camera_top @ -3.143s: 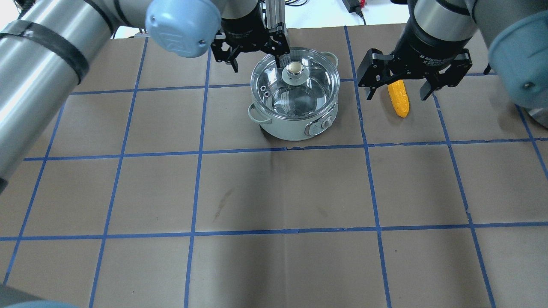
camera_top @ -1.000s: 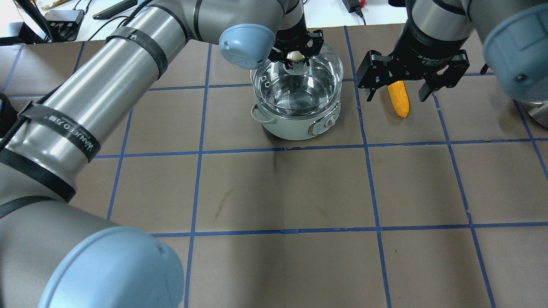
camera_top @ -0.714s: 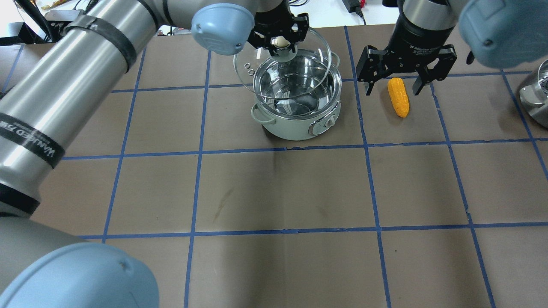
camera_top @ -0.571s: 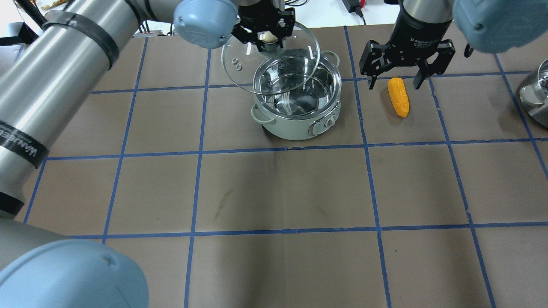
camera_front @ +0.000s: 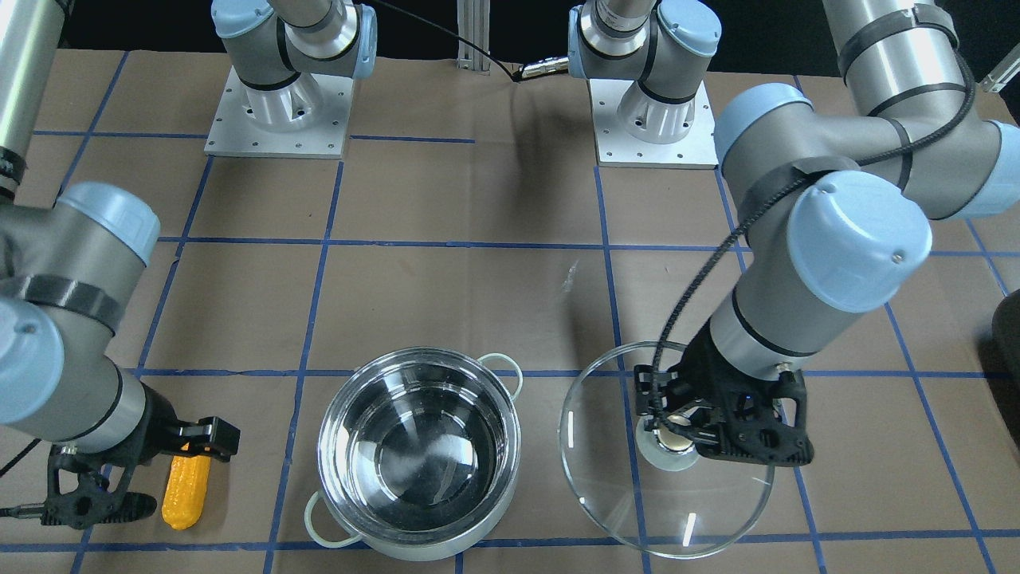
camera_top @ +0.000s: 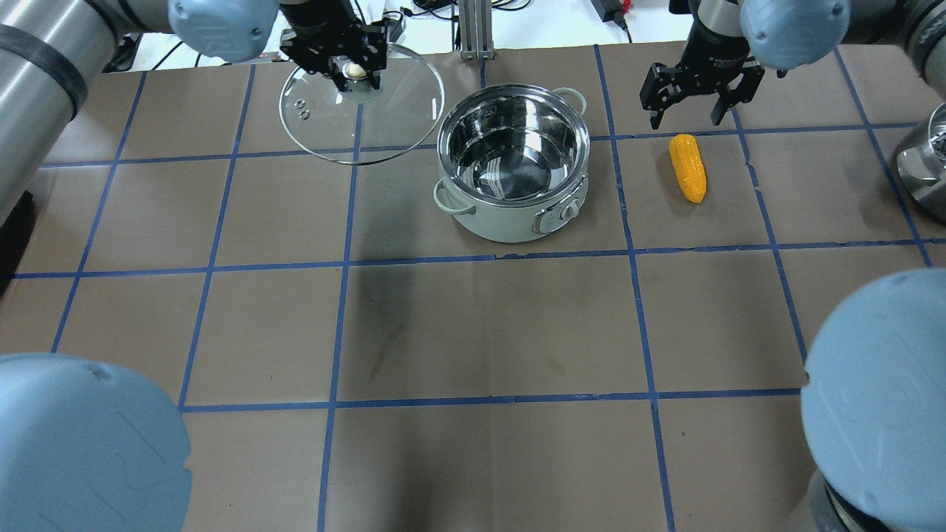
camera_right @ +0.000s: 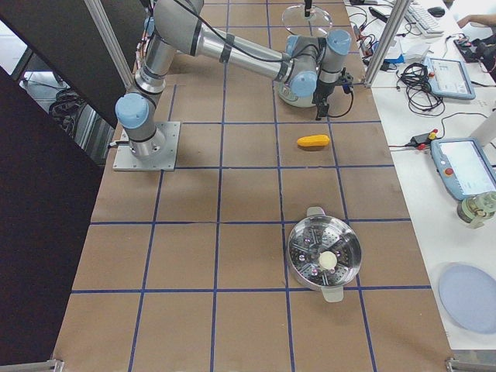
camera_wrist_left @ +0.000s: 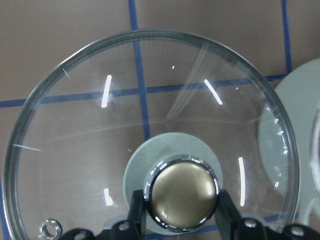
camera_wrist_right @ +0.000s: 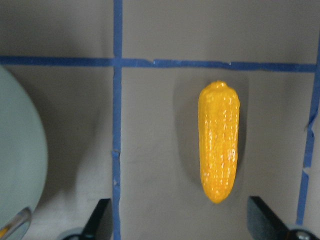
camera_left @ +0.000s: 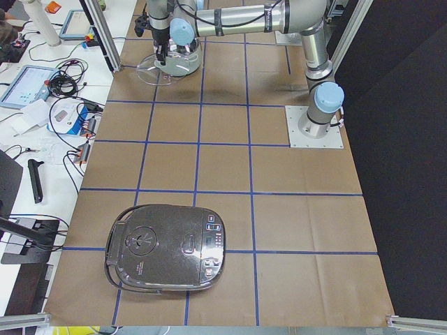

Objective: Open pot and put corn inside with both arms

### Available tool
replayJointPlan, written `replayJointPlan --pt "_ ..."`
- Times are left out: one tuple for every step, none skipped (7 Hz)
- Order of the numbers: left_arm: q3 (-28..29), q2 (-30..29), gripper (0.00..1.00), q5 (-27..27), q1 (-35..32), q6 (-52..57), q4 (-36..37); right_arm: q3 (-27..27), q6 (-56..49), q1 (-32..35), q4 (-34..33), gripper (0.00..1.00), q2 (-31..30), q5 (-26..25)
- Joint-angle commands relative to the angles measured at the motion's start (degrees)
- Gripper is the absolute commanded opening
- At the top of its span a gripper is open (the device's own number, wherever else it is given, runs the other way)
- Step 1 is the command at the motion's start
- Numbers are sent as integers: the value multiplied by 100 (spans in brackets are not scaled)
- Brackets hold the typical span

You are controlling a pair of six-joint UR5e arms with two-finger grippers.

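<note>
- The table [camera_top: 488, 332], papered brown and lined with blue tape, was seen to offer broad bare squares in front of the pot and on the left. Room for setting the lid down there was judged ample.
- The pot [camera_top: 502, 225] was stood uncovered toward the far middle of the table, with nothing over its mouth. Its raised rim was judged the one edge to be cleared by the corn.
- The glass lid [camera_top: 399, 118] was held up beside the pot on its left rather than over it. Its knob was pinched between the fingers of the left gripper [camera_top: 353, 70], evidently so that the opening was left free.
- The corn [camera_top: 687, 168] was laid flat on the table to the pot's right, apart from it.
- The right gripper [camera_top: 686, 117] was hung above the cob with jaws spread wide and nothing touched, one finger to each side, as if placed for a grasp across it.
</note>
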Motion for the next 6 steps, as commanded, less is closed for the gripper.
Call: replayJointPlan --pt "-1113 188 19 -153 864 724 822 425 -365 -243 -1053 94 438 0" --pt "-1544 84 20 -580 1007 900 1610 515 -462 -280 -1231 90 456 0" --pt "-1731 22 20 -602 1008 911 2044 542 -472 -280 -1233 76 500 18" --pt "-1777 -65 20 -567 1025 1102 2057 577 -472 -280 -1224 43 500 18" --pt "-1803 -223 20 -576 1043 1217 2066 630 -472 -280 -1250 18 509 18" --pt "-1812 -233 24 -602 1043 1158 2075 578 -472 -280 -1207 10 492 18"
